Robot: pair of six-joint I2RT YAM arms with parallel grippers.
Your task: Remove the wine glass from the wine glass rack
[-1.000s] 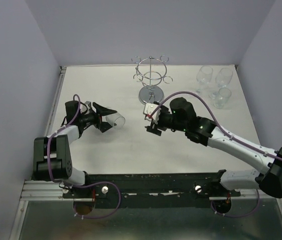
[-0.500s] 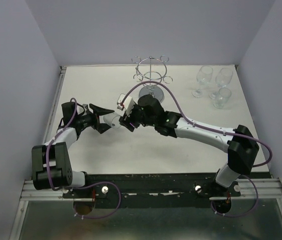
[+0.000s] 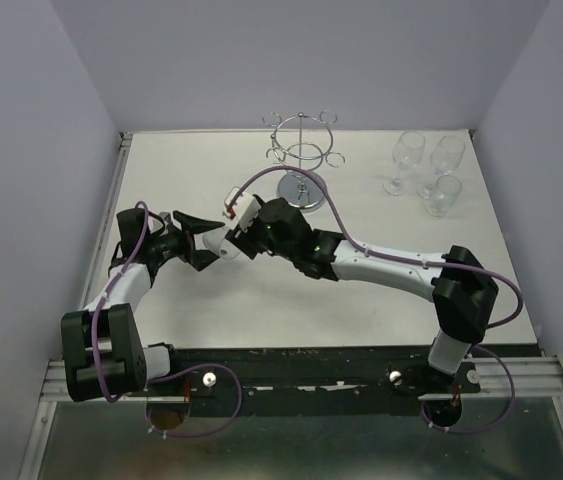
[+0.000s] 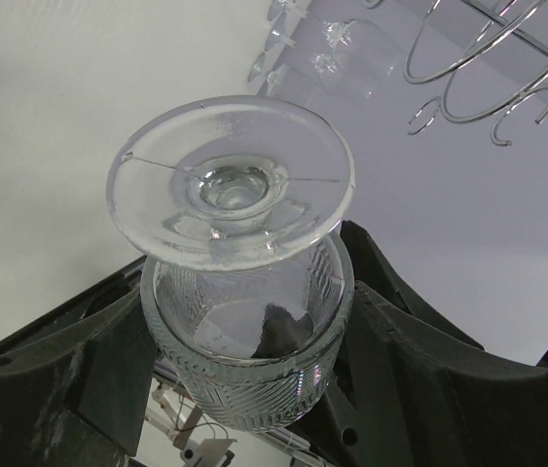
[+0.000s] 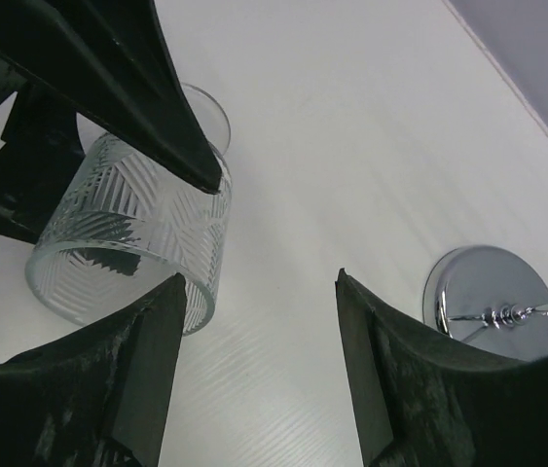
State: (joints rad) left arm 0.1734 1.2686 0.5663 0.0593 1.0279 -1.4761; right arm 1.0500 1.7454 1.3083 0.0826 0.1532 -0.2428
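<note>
The wine glass [image 3: 225,240] is short, with a cut-pattern bowl [image 4: 244,321] and a round foot. It lies sideways between the black fingers of my left gripper [image 3: 201,240], which is shut on its bowl [image 5: 132,229]. Its foot points toward the left wrist camera, and its open rim faces my right gripper [image 3: 238,236]. The right gripper [image 5: 259,292] stands open just at that rim; its left fingertip [image 5: 162,311] is next to the rim and only table shows between its fingers. The chrome wine glass rack [image 3: 303,155] stands at the back centre on its round base [image 5: 493,302], its hooks [image 4: 493,68] bare.
Three clear glasses [image 3: 426,170] stand upright at the back right of the white table [image 3: 361,320]. Grey walls close the table on the left, back and right. The right arm stretches across the table's middle toward the left.
My right arm has swung left from the table's middle until its gripper reached the glass's rim. The left gripper has drawn slightly left, still holding the glass.
</note>
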